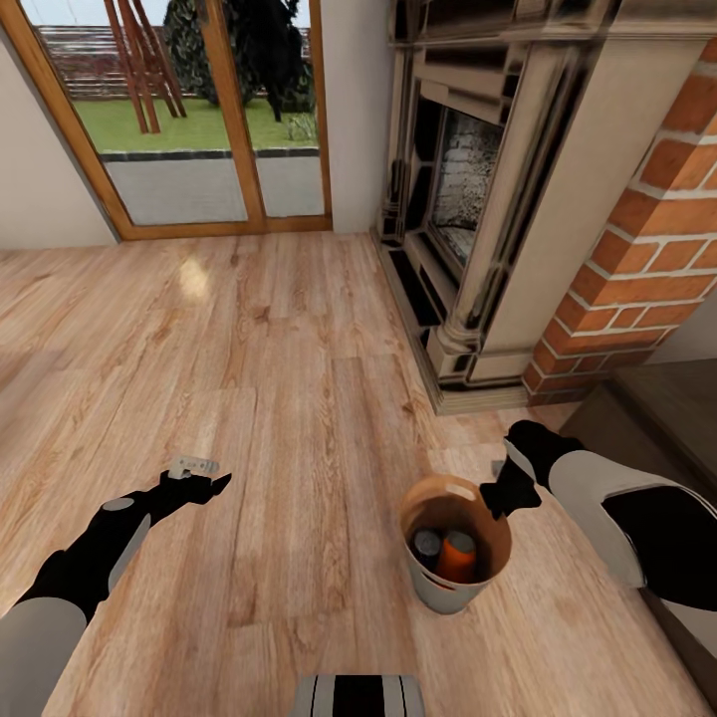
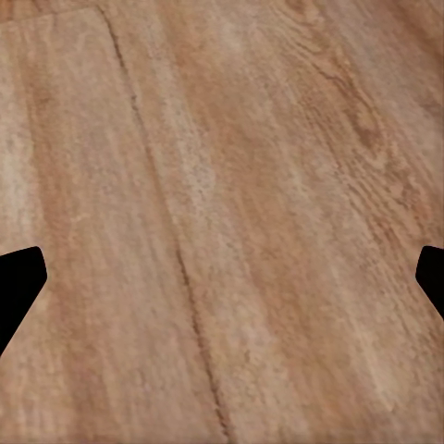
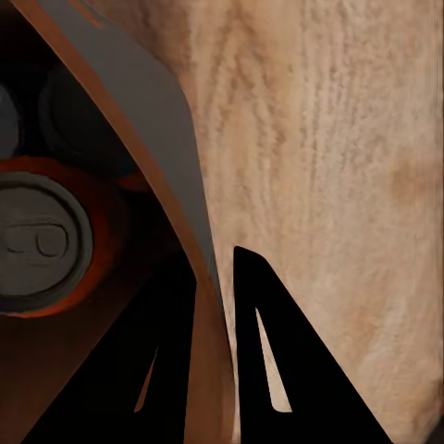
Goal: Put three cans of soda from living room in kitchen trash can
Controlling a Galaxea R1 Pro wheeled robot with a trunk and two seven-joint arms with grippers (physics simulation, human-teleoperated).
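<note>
Right now the right gripper (image 1: 495, 495) has its fingers (image 3: 268, 370) clamped on the rim wall of the tash can (image 1: 438, 588), one finger inside, one outside, per the right wrist view. The left gripper (image 1: 204, 486) has its fingers well apart, holding nothing, hovering over bare wood floor (image 1: 279, 378).

The bin sits on or just above the floor, near the fireplace (image 1: 468, 199) hearth corner; can't tell if it's lifted.

Risks, my read:
- Single-point pinch on a thin tapered rim. Loaded bin can pivot around the fingers and tip, dumping cans, if the arm swings or the base accelerates hard.
- Slip off the rim if the grip is shallow; the fingers look close to the edge.
- Brick column and hearth are near on the right side; a wide turn could clip the bin.
- Still in the living room, so the long carry to the kitchen remains.

Counts:
- Bin: one.
- Cans seen in the head view: two, an orange can (image 1: 459, 555) and a dark can (image 1: 428, 544).
- Right wrist view: an orange-sided can top (image 3: 37, 242) plus a dark rounded shape (image 3: 83, 125) beside it, maybe another past the edge. Third can not confirmed.
- Glass doors (image 1: 189, 110): one set.
</note>
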